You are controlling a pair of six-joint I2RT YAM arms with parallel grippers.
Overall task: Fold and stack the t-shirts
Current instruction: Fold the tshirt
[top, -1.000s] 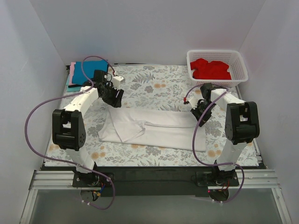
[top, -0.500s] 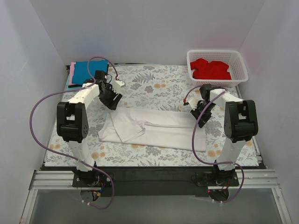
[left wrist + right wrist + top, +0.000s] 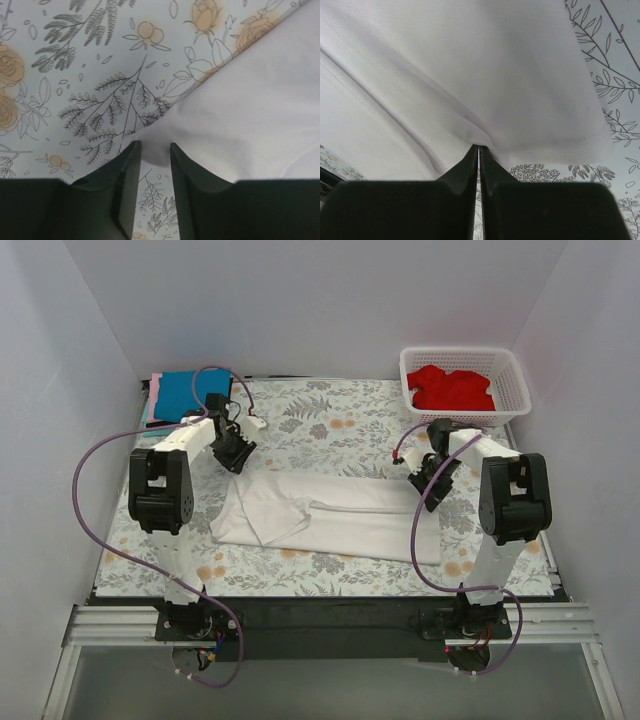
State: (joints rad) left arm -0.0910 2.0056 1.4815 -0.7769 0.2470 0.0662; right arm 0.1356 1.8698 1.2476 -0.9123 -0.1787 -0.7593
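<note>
Shirt in progress: white t-shirt (image 3: 340, 518) lying flat mid-table on the flowery cloth (image 3: 330, 425). Looks narrowed into a long strip, one flap turned in on the left, not yet folded across. At its far right corner, right gripper (image 3: 479, 148) pinched tight on the hem. At the far left corner, left gripper (image 3: 154, 146) with jaws a little apart either side of the cloth tip, so not clamped on it by the look of things. Further back, blue t-shirt (image 3: 185, 390) folded in the far left corner on top of a pink t-shirt (image 3: 152, 410). Far right, red t-shirt (image 3: 450, 388) crumpled in the basket (image 3: 466, 418), untouched. Roughly two done, one mid-fold, one to go. Probably needs that left pinch first.
</note>
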